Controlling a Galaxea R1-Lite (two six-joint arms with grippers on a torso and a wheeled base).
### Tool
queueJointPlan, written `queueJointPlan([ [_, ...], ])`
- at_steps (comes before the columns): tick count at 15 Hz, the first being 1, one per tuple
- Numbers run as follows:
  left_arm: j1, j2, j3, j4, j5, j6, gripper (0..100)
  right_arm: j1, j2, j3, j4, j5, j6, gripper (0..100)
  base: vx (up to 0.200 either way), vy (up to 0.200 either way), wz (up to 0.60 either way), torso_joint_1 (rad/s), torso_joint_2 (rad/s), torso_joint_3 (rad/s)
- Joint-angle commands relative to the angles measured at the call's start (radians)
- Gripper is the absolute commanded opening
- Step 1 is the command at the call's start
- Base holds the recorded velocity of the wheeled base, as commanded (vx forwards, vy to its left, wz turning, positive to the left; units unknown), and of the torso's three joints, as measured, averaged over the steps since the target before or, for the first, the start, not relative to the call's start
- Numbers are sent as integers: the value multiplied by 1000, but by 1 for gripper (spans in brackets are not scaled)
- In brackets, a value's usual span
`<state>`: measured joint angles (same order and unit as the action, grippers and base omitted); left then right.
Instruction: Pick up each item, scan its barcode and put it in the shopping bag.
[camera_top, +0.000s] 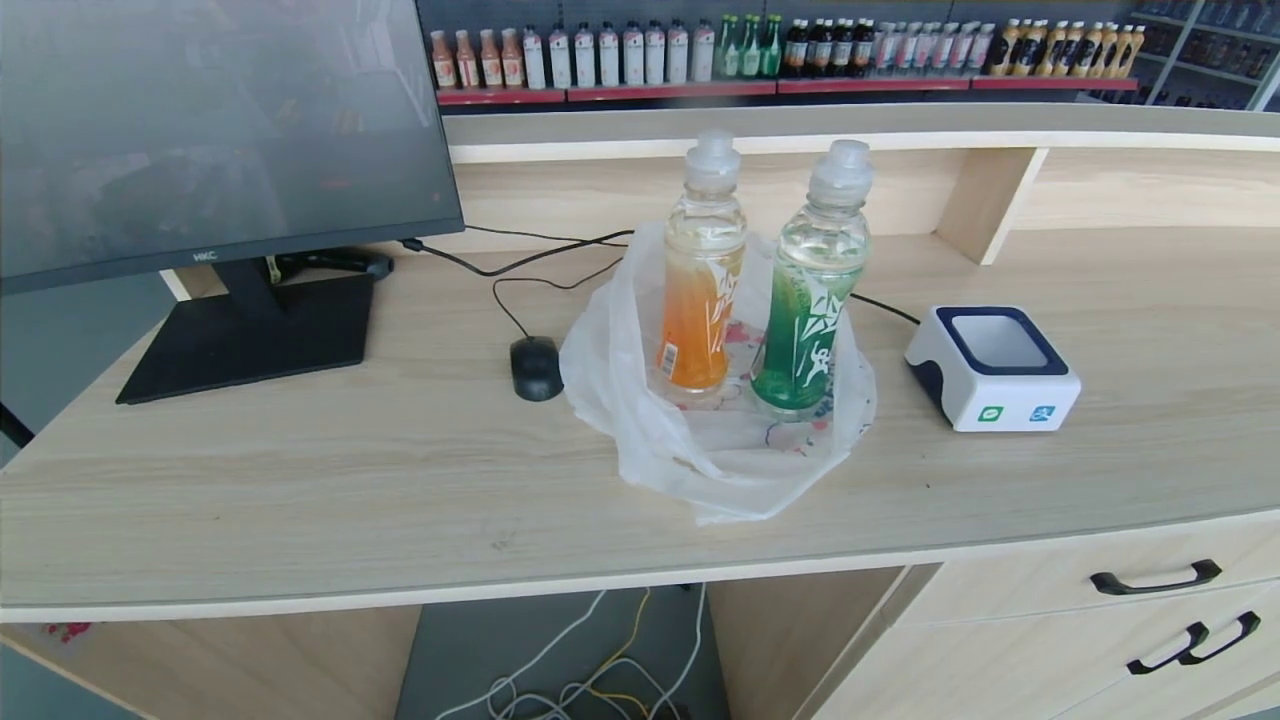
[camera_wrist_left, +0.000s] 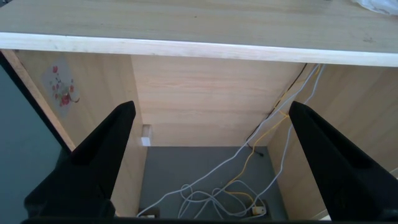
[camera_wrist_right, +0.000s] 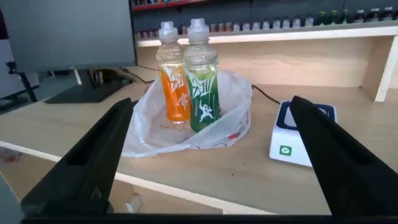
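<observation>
An orange-labelled bottle (camera_top: 695, 300) and a green-labelled bottle (camera_top: 812, 310) stand upright side by side inside the white plastic shopping bag (camera_top: 700, 455) on the wooden counter. The white and navy barcode scanner (camera_top: 992, 368) sits just right of the bag. My right gripper (camera_wrist_right: 211, 102) is open and holds nothing; it is in front of the counter, facing the orange bottle (camera_wrist_right: 174, 87), the green bottle (camera_wrist_right: 203, 93), the bag (camera_wrist_right: 221, 134) and the scanner (camera_wrist_right: 298, 140). My left gripper (camera_wrist_left: 211, 109) is open and holds nothing, above and in front of the counter's front edge (camera_wrist_left: 186, 46).
A monitor (camera_top: 200, 130) on its stand fills the counter's left, with a black mouse (camera_top: 536, 368) and cables beside the bag. A raised wooden ledge (camera_top: 850, 130) runs behind. Drawers (camera_top: 1150, 590) sit lower right. Loose cables (camera_wrist_left: 217, 193) lie under the counter.
</observation>
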<state>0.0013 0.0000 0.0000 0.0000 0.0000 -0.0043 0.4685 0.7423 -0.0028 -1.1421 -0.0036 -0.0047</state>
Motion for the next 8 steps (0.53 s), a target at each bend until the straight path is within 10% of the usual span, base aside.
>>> queueJointPlan([
  [1, 0, 0, 0, 0, 0, 0, 100, 5, -291, 0, 386, 14, -11, 100, 0, 0, 0, 0, 0, 0],
  [8, 0, 0, 0, 0, 0, 0, 100, 9, -595, 1, 953, 17, -44, 100, 0, 0, 0, 0, 0, 0],
])
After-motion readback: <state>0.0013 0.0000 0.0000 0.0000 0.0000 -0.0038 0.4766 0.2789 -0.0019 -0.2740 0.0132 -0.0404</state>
